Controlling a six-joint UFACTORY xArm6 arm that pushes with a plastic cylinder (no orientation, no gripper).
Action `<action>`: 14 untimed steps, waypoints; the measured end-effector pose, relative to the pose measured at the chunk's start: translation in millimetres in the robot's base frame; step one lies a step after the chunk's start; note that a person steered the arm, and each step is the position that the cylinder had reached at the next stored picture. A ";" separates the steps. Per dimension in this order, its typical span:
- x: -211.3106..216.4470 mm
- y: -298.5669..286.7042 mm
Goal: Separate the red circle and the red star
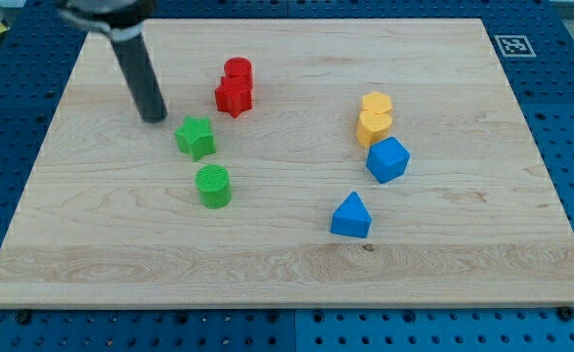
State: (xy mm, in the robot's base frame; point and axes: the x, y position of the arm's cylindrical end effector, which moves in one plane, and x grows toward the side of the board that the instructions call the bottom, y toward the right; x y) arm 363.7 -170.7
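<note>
Nearest the view's bottom on the wooden desk [91, 264] lies the blue triangle [351, 216], and above it to the right the blue block with angled faces [387, 159]. Touching that block's upper edge is one yellow block [373, 128], with a second yellow block [375, 104] pressed against it from behind. Left of centre stands the green cylinder [213, 186], and just above it, apart, the green star [197, 138]. My tip [154, 117] rests on the board just up and left of the green star, well left of the red pair. Farthest back, the red star [233, 97] and the red circle [238, 71] sit touching, the circle behind the star, both a bright ridged red. There are no jaws, only the rod.
</note>
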 end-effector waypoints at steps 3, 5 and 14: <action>-134.6 137.2; -82.3 187.1; -43.1 51.9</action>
State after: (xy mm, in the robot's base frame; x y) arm 320.7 -118.8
